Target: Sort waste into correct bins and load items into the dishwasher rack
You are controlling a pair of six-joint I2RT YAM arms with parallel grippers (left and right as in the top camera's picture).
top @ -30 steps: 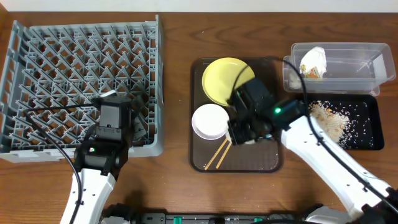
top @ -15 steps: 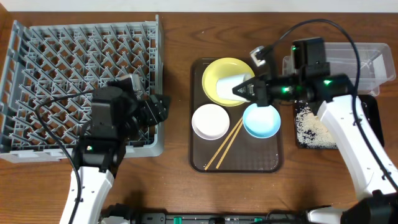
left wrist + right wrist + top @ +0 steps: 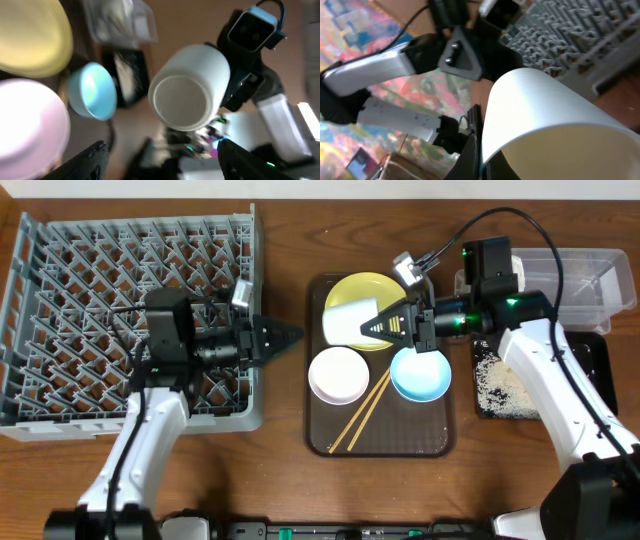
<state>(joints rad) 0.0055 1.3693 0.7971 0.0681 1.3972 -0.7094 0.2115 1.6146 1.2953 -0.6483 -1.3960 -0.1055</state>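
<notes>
My right gripper (image 3: 397,326) is shut on the small white cup (image 3: 362,321) and holds it on its side above the yellow plate (image 3: 352,292), its base pointing left. In the right wrist view the cup (image 3: 545,115) fills the lower right of the frame and a finger (image 3: 476,145) pinches its rim. My left gripper (image 3: 288,335) is open and empty, reaching right past the grey rack (image 3: 100,270) toward the cup. The left wrist view shows the cup's base (image 3: 182,102) ahead of my open fingers (image 3: 162,150). The white bowl (image 3: 337,374), light blue bowl (image 3: 420,375) and chopsticks (image 3: 362,412) lie below.
The dishes sit on a dark brown serving tray (image 3: 380,442). The clear tub (image 3: 585,275) stands at the far right, with the black tray (image 3: 590,370) holding rice crumbs (image 3: 505,385) in front of it. My right arm hides the napkin and wrapper.
My left gripper swung from over the rack to point right, past its edge. My right arm came up from the serving tray holding the white cup, which now lies level facing the left gripper.
</notes>
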